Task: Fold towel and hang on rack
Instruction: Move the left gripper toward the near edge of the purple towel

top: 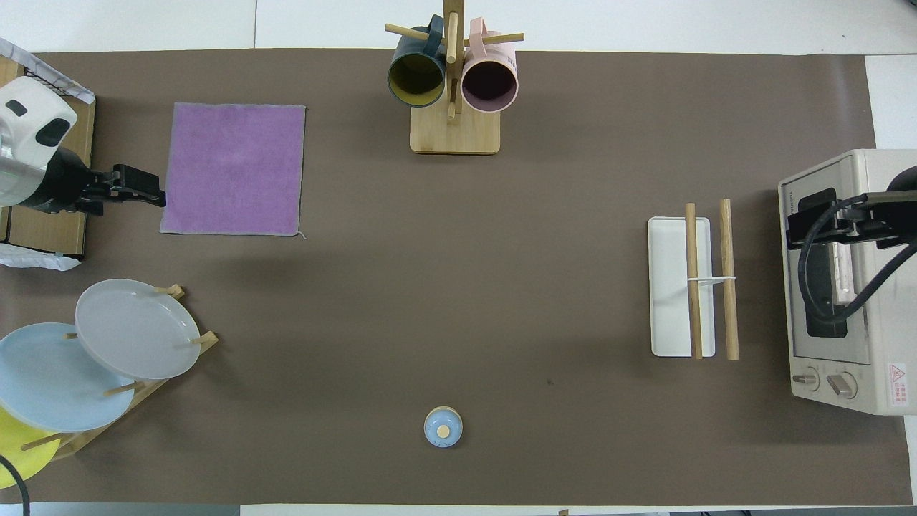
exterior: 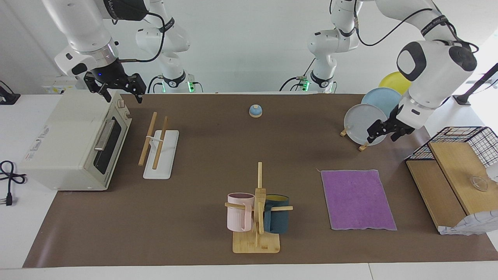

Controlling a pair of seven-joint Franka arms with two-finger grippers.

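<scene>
The towel (exterior: 358, 198) (top: 233, 168) lies flat and unfolded, purple face up, on the brown mat toward the left arm's end of the table. The rack (exterior: 159, 146) (top: 706, 287), two light-wood rods over a white base, stands bare toward the right arm's end, beside the toaster oven. My left gripper (exterior: 385, 137) (top: 157, 195) is open and empty. It hangs raised over the mat just off the towel's edge, by the plate stand. My right gripper (exterior: 121, 96) (top: 806, 228) is open and empty, raised over the toaster oven.
A mug tree (exterior: 256, 217) (top: 453, 86) with a pink and a dark teal mug stands farther from the robots. A plate stand (exterior: 362, 122) (top: 132, 330), a toaster oven (exterior: 74, 144) (top: 845, 287), a small blue bell (exterior: 255, 111) (top: 443, 427) and a wire basket with wooden boards (exterior: 459, 159) (top: 43, 229) surround the mat.
</scene>
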